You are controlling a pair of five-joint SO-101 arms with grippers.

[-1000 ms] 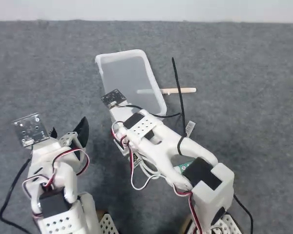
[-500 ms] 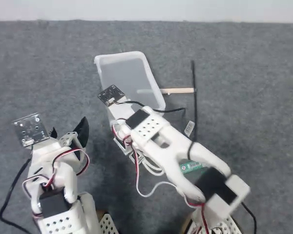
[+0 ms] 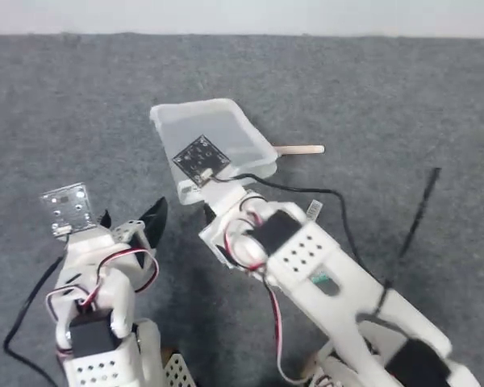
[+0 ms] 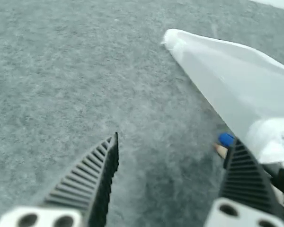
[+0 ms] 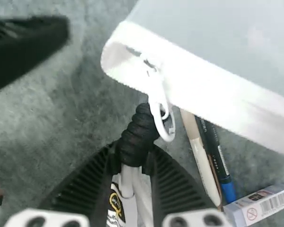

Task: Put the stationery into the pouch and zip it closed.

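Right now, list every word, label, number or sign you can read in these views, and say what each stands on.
No text reads clearly.
Small box: barcode and a round sign, print too blurred.
Dark pen: white print on the barrel, too small.
Sticker between the right jaws, shut on the zip pull: yellow-and-black mark, unreadable.
White tag, high view: too small.

Bare mat point(image 3: 81, 105) beyond pouch point(image 3: 214, 129); right arm point(image 3: 306, 258) across near end
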